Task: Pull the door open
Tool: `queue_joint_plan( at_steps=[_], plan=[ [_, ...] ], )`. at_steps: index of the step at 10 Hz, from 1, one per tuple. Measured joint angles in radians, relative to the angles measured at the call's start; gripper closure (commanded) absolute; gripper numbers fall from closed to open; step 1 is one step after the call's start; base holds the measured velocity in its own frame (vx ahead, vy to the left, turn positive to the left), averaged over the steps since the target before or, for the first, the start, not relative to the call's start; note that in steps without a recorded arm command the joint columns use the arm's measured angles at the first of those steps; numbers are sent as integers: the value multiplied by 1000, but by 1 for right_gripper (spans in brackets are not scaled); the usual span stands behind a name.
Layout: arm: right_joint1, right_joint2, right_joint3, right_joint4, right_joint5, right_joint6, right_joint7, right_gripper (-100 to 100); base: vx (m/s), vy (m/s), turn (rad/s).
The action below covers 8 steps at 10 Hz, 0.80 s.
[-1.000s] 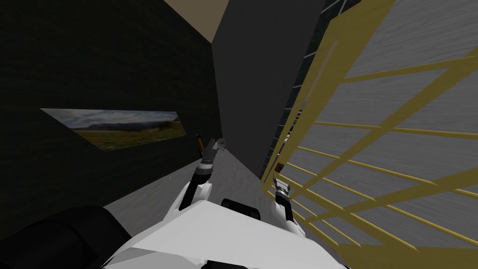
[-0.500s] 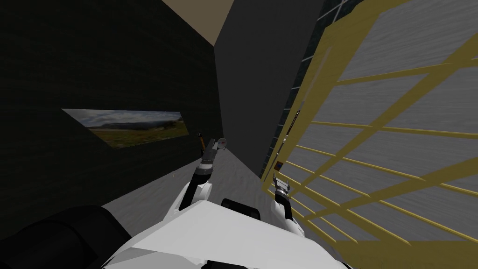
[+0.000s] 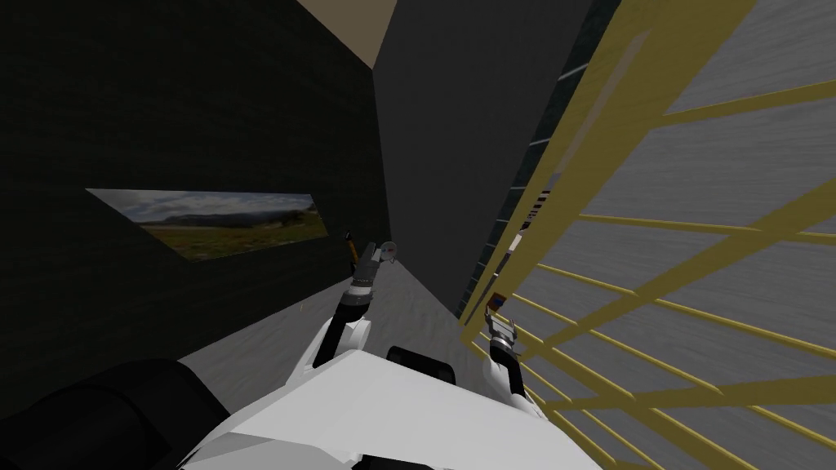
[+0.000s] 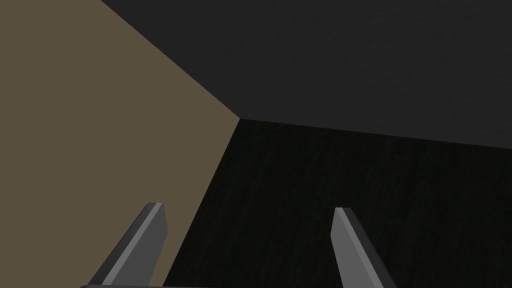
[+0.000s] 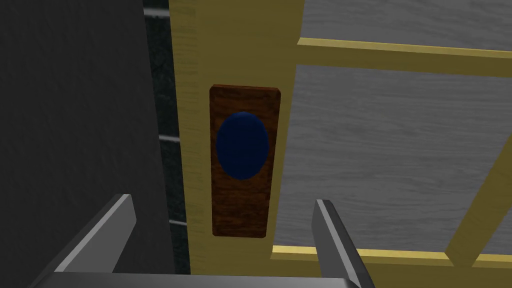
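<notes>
Dark wall [image 5: 75, 100] beside door [image 5: 235, 45] edge | right jaws apart before knob [image 5: 242, 145] | left jaws apart

White arms, dark joints
Left arm [image 3: 339, 330] and right arm [image 3: 513, 377] are white with dark, grey-ringed wrists [image 3: 361, 283]; thin grey blade fingers [image 5: 102, 235] on a dark block [image 5: 200, 281].

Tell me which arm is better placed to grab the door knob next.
Right. The right gripper points straight at the blue knob on its brown plate on the yellow door, fingers open, knob not yet gripped. The left gripper is off to the side, away from the door, fingers open, aimed elsewhere.
</notes>
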Motion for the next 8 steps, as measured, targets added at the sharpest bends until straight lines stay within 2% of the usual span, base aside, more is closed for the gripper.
queue_joint_plan(
  at_steps=[1,2,3,4,5,6,7,8],
  plan=[
    [-16,-8,3,42,1,-19,-18,-100,141,9,102],
    [12,-25,3,19,0,-19,-34,-100,160,3,59],
    [19,-41,4,20,-2,-17,-50,-100,152,-9,60],
    [13,-53,5,48,-2,-29,-69,-100,183,-34,58],
    [60,-65,0,-28,-8,-4,-67,-100,136,-25,17],
    [37,-77,3,9,-6,-10,-83,-100,54,-3,6],
    [23,-80,5,42,-5,-26,-97,-100,19,-1,0],
    [23,-80,6,45,-5,-28,-99,100,0,0,0]
  ],
)
